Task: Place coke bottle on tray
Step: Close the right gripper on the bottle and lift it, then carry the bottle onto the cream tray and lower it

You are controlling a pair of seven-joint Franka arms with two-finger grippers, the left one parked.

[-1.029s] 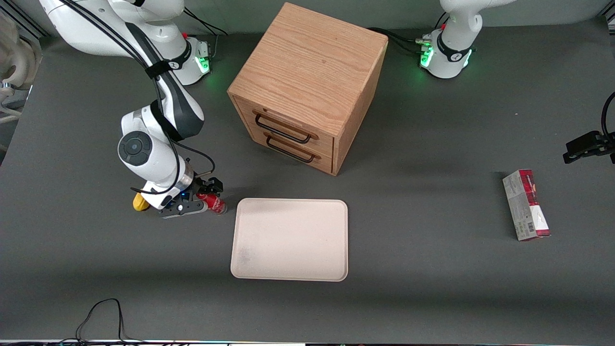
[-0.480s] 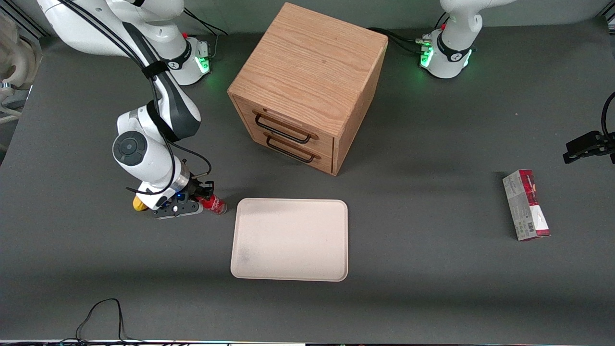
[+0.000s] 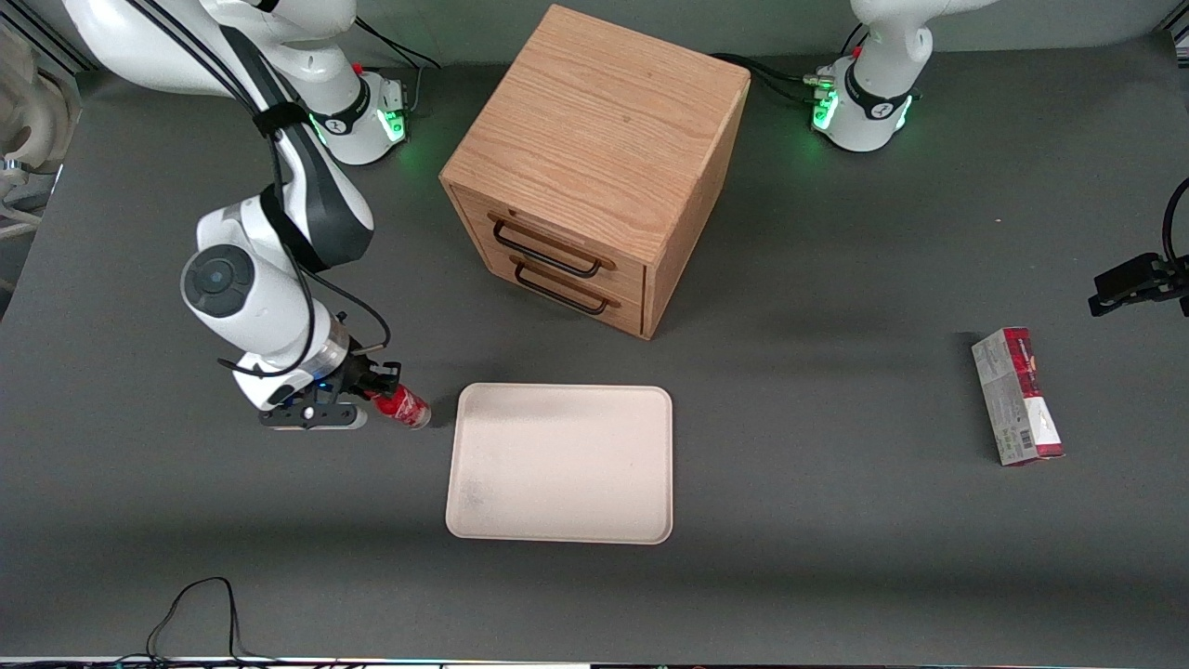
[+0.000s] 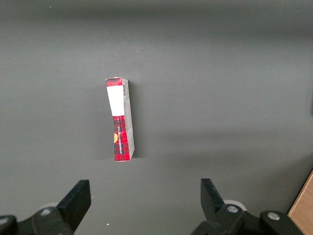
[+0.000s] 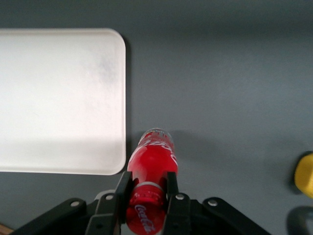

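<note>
Beside the tray (image 3: 559, 463), toward the working arm's end of the desk (image 3: 836, 520), the end effector (image 3: 370, 394) is clamped on the coke bottle (image 3: 399, 406), its 2 black fingers (image 5: 172, 193) pressing on either side of the red body. The bottle is tilted, and its free end points toward the tray's nearest short edge without touching it; a narrow strip of grey desk shows between them. In the right wrist view the coke bottle (image 5: 149, 181) sits between the fingers with its white lettering visible, just beside the rounded corner of the tray (image 5: 58, 98), and a dark shadow lies on the desk under it; whether it still touches the desk cannot be told. Part of a yellow object (image 5: 304, 175) shows at the edge of that view, well apart from the bottle. The tray is pale beige, flat, with a low rim, and nothing lies on it. A wooden cabinet (image 3: 594, 167) with 2 drawers stands farther from the front camera than the tray, its black handles facing the tray. Toward the parked arm's end of the desk lies a red-and-grey carton (image 3: 1016, 395), seen also in the left wrist view as a carton (image 4: 120, 119) lying flat on the bare grey surface.
</note>
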